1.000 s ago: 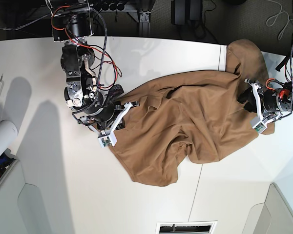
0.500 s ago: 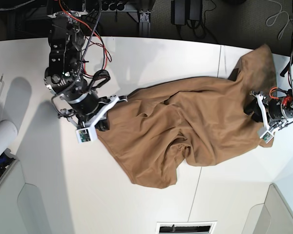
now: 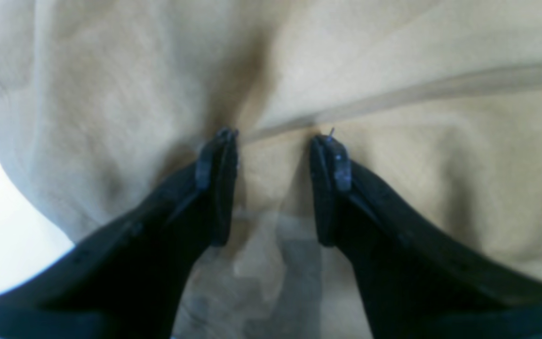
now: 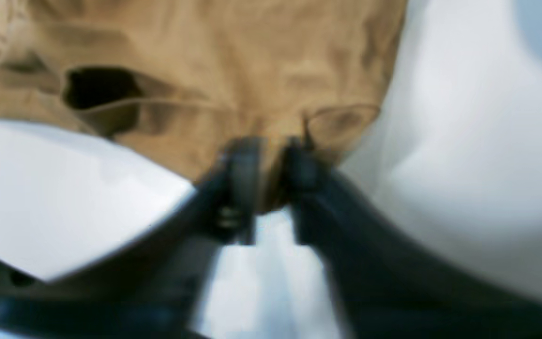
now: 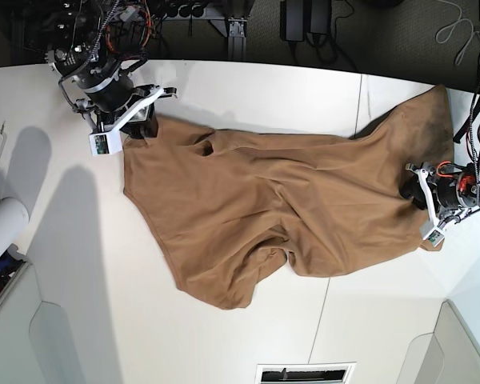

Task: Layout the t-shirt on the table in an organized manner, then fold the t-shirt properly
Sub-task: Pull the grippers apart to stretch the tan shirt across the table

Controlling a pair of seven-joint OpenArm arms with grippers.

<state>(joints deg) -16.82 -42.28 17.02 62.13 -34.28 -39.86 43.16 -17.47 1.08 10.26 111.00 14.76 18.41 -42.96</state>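
Note:
The tan-brown t-shirt (image 5: 288, 192) lies stretched across the white table (image 5: 224, 88) from far left to right, still wrinkled, with a lobe hanging toward the front. My right gripper (image 5: 140, 124) is at the shirt's far-left corner. In the right wrist view it (image 4: 271, 150) is shut on the t-shirt's (image 4: 233, 70) edge above the table (image 4: 64, 188). My left gripper (image 5: 414, 186) is at the shirt's right edge. In the left wrist view it (image 3: 275, 141) is part open over the t-shirt (image 3: 158, 84).
A white roll (image 5: 0, 232) lies at the left edge. Light grey moulded panels sit at the front left (image 5: 64, 336) and front right (image 5: 464, 344) corners. A vent (image 5: 304, 373) is at the front edge. A thin seam (image 5: 360, 96) crosses the table. Cables and stands stand behind the far edge.
My right gripper has pulled its shirt edge up and left toward the far-left corner, stretching the shirt wider and flatter. My left gripper has barely moved at the right edge.

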